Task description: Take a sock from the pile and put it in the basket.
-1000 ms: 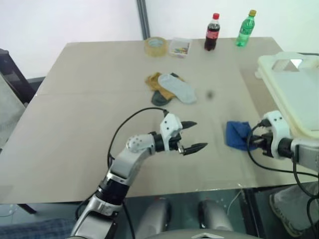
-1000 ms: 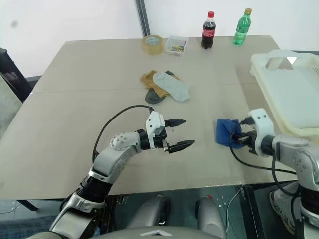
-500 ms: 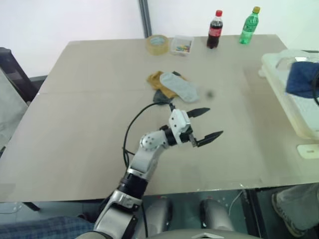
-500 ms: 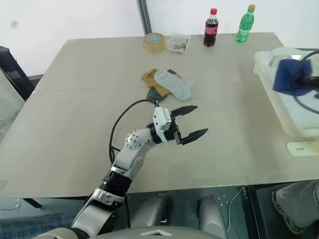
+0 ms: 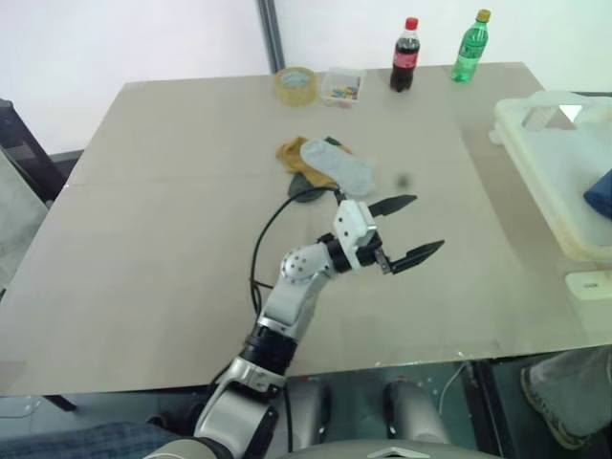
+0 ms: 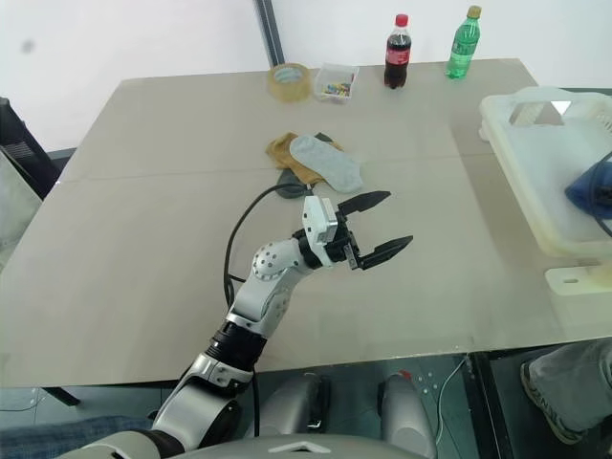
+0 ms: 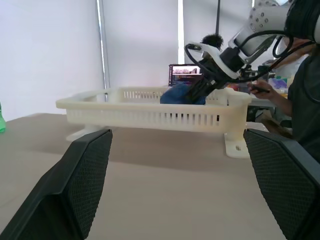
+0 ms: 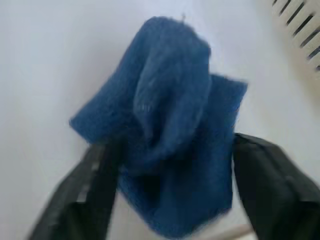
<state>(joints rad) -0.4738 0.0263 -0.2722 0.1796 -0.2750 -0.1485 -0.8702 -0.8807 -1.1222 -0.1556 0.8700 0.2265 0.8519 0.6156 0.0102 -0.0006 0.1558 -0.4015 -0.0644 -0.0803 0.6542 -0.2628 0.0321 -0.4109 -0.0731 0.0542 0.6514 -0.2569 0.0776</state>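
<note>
We see small heap of yellow, grey, dark socks (image 5: 323,166) upper centre of beige table (image 5: 143,239). Left gripper (image 5: 406,230) just below heap, jaws wide, empty. Bright blue sock (image 8: 165,130) over cream slotted plastic basket (image 5: 545,163) at right edge, between spread fingers of right gripper (image 8: 167,190). Tape roll (image 5: 295,85), clear box (image 5: 344,86), cola bottle (image 5: 405,55), green bottle (image 5: 468,47) along top edge, only the bottles apart from each other.

Along the table's (image 5: 143,249) far edge I see a roll of tape (image 5: 295,85), then just beside it a small clear box (image 5: 345,87) of colourful bits. Further right on that edge a cola bottle (image 5: 404,55) with red cap and a green bottle (image 5: 469,47) with yellow cap stand upright, apart from each other.
</note>
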